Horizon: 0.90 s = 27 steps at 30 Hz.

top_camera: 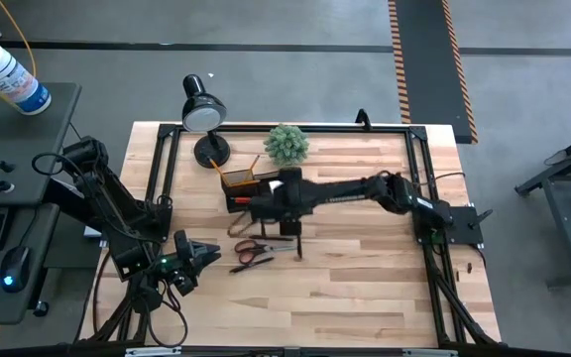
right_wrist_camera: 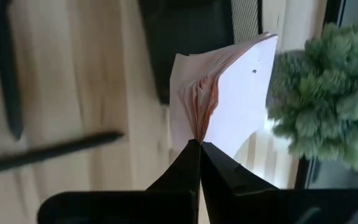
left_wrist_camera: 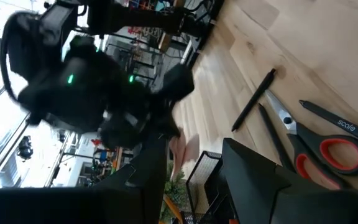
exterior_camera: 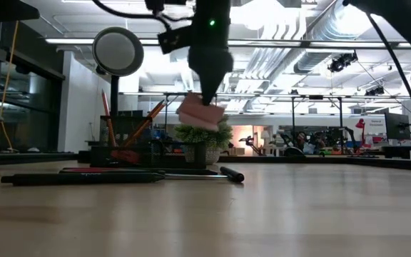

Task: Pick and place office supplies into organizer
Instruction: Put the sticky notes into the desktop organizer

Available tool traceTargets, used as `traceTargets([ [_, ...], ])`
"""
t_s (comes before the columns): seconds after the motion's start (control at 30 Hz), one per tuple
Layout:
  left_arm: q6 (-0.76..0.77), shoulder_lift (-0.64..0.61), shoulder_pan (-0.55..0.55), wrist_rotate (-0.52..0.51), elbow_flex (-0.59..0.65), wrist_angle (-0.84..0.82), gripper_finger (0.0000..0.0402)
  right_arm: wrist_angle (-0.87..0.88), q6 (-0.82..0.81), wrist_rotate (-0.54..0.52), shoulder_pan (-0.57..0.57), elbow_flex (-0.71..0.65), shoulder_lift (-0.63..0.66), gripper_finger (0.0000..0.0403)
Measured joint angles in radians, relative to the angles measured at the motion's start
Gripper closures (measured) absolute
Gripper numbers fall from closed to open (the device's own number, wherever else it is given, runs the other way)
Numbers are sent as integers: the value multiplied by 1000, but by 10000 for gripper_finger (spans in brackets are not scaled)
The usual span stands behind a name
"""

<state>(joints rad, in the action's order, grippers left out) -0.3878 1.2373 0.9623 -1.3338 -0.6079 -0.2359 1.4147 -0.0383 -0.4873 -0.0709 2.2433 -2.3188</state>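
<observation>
The pale pink notepad hangs in my shut right gripper, lifted above the table by the black organizer, which holds orange pencils. In the low view the notepad hangs tilted under the right gripper, in front of the plant. The red-handled scissors and a black pen lie flat on the wood. My left gripper waits open near the table's left side, pointing toward the scissors. My right gripper pinches the pink notepad at one edge between its two fingertips, coming from above and pointing down. The sheets fan apart beside the fingers. The pad is lifted clear and hangs tilted below the fingers.
A green potted plant and a black round-headed desk lamp stand at the far edge beside the organizer. A black frame runs around the table. Bare wood lies toward the near and right sides.
</observation>
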Motion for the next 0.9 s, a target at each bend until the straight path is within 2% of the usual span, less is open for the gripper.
traceTargets([
  [0.4, 0, 0, 0, 0, 0, -1, 259, -149, 97, 172, 109, 0, 0, 402],
  [0.9, 0, 0, 0, 0, 0, -2, 259, -191, 86, 230, 140, 0, 0, 403],
])
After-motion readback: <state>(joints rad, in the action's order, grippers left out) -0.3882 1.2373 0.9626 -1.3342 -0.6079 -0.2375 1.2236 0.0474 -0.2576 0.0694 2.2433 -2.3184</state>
